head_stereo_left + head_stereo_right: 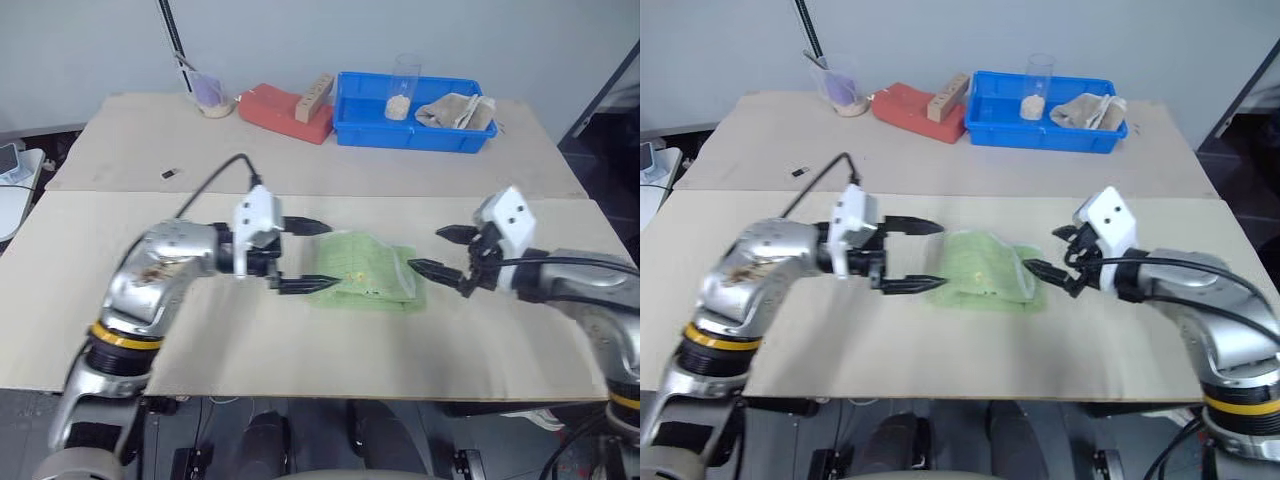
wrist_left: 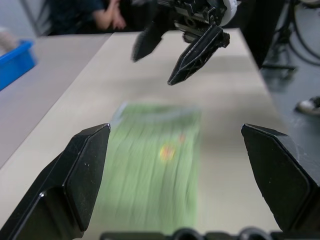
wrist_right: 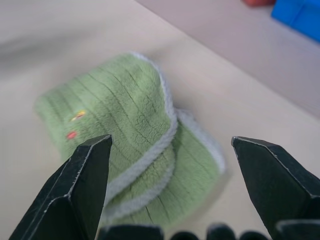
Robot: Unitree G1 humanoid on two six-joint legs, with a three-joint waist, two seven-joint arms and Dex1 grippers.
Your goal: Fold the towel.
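From the head views, you have the light green thin cloth towel [image 1: 365, 270] lying in a folded bundle mid-table [image 1: 300, 350], between both tools. Your left tool [image 1: 300, 255] stands spread at its left edge, your right tool [image 1: 440, 250] spread just off its right edge; neither pinches anything.

Left wrist view: the towel lies flat ahead between the spread fingers.

Right wrist view: white-edged layers overlap unevenly, so I judge the fold needs tidying.

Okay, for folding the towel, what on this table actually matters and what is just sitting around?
For the job:
- towel, lying folded between the arms
- left end effector, open
- right end effector, open

Just lying about:
- blue bin with a beige rag and a clear cup
- red block
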